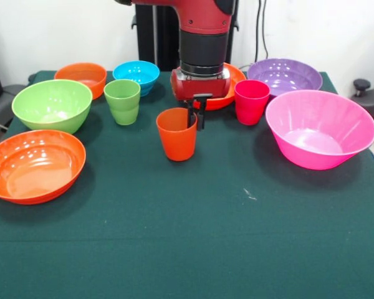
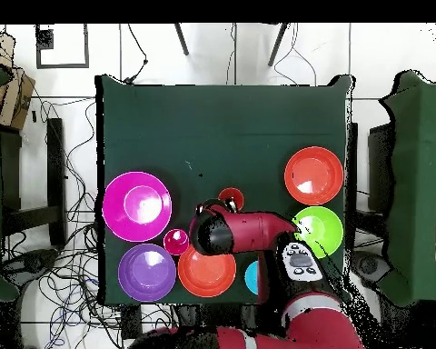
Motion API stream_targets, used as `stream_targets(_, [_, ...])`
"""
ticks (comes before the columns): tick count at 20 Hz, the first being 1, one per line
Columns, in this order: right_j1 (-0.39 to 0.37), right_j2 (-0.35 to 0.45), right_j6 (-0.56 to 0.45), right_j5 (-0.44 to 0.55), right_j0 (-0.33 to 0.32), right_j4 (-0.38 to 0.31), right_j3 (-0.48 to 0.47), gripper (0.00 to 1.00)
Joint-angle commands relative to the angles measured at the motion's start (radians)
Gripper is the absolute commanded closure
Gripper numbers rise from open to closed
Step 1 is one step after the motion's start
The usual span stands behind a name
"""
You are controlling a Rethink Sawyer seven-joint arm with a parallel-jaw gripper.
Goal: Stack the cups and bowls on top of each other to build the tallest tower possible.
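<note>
Bowls [image 1: 320,128] sit apart round the table [image 1: 187,249], none stacked; glossy, light, prob slippery. Orange cup [image 1: 177,134] stands upright mid-table, thin, stiff; rim best hold. Gripper [image 1: 196,113] fingers straddle its far rim, w/ one inside, clamped.

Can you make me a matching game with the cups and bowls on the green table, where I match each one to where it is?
Things:
1. orange cup
2. magenta-red cup
3. light green cup
4. small blue bowl

Places, as the front view shows them:
A. just in front of the purple bowl
B. at the back, beside the small orange bowl
C. right at the gripper, one finger over its rim
D. next to the medium green bowl

Pairs: 1-C, 2-A, 3-D, 4-B
</note>
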Motion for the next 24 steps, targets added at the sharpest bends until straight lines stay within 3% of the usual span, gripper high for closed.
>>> stream_targets(1, [-0.011, 0.056, 0.072, 0.131, 0.031, 0.034, -0.120, 1.00])
stream_targets(11, [-0.010, 0.098, 0.019, 0.220, 0.014, 0.030, -0.171, 1.00])
stream_targets(24, [0.001, 0.138, -0.009, 0.267, -0.009, 0.012, -0.211, 1.00])
